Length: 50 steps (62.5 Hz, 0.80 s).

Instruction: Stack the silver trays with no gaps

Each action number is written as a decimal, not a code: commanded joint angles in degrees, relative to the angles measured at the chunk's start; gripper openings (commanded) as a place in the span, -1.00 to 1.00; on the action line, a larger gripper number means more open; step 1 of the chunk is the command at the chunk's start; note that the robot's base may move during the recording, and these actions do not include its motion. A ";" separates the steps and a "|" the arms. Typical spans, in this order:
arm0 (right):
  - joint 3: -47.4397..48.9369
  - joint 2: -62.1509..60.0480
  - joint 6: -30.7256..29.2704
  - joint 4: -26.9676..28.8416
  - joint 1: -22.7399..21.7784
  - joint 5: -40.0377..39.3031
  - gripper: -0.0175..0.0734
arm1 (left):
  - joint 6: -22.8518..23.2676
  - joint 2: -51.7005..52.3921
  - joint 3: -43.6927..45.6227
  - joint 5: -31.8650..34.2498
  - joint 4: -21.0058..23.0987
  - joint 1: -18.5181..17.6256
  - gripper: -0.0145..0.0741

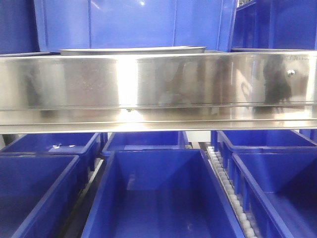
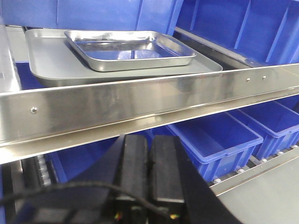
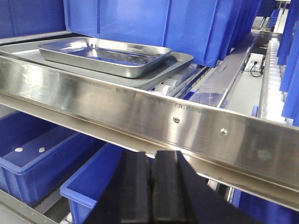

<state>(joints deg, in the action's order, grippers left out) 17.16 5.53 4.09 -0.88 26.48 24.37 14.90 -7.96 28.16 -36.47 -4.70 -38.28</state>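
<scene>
A: Where are the silver trays?

B: Upper left of both wrist views: the smaller tray [image 2: 128,49] sits inside the larger tray [image 2: 51,70], long axes parallel with the steel shelf band [image 2: 154,98].

A: The grippers?

B: Left gripper [image 2: 148,161] and right gripper [image 3: 150,184] are both clenched, empty, below the band, above blue bins [image 1: 158,193].

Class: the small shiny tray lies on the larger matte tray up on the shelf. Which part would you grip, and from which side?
Probably the thin flat rim of the small shiny tray on its near long edge, coming over the steel shelf band. The tray is shallow, and blue bins stand behind.
</scene>
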 commanded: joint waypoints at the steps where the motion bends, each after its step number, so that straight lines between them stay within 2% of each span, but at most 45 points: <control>1: 1.62 0.59 -0.67 -0.70 -0.16 -5.61 -0.50 | -0.28 -0.69 1.52 5.80 0.28 -0.32 -0.78; 19: 1.62 0.59 -0.67 -0.70 -0.16 -5.61 -0.50 | -0.28 -0.69 1.39 5.56 0.54 -0.32 -0.78; 24: 1.62 0.59 -0.67 -0.70 -0.16 -5.61 -0.50 | -0.47 -0.69 1.39 5.20 4.70 -0.21 -0.78; 27: 1.62 0.59 -0.67 -0.70 -0.16 -5.61 -0.50 | -2.26 -0.69 1.39 4.73 6.36 0.18 -0.78; 30: 1.62 0.59 -0.67 -0.70 -0.16 -5.61 -0.50 | -6.14 -0.69 1.39 4.73 7.20 1.24 -0.78; 34: 1.62 0.59 -0.67 -0.70 -0.16 -5.61 -0.50 | -11.05 -0.69 1.39 5.00 8.90 3.95 -0.78; 38: 1.62 0.59 -0.67 -0.70 -0.16 -5.61 -0.50 | -15.59 -0.56 1.39 5.13 11.23 8.12 -0.78; 46: 1.62 0.59 -0.67 -0.70 -0.16 -5.61 -0.50 | -24.10 -0.48 1.39 5.19 16.68 19.06 -0.78; 50: 1.62 0.59 -0.67 -0.70 -0.16 -5.61 -0.50 | -25.64 -0.48 0.99 5.59 18.06 23.58 -0.78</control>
<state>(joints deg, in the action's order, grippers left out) 17.16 5.53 3.97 -0.88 26.48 24.28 -7.62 -7.86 27.95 -36.50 10.50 -18.66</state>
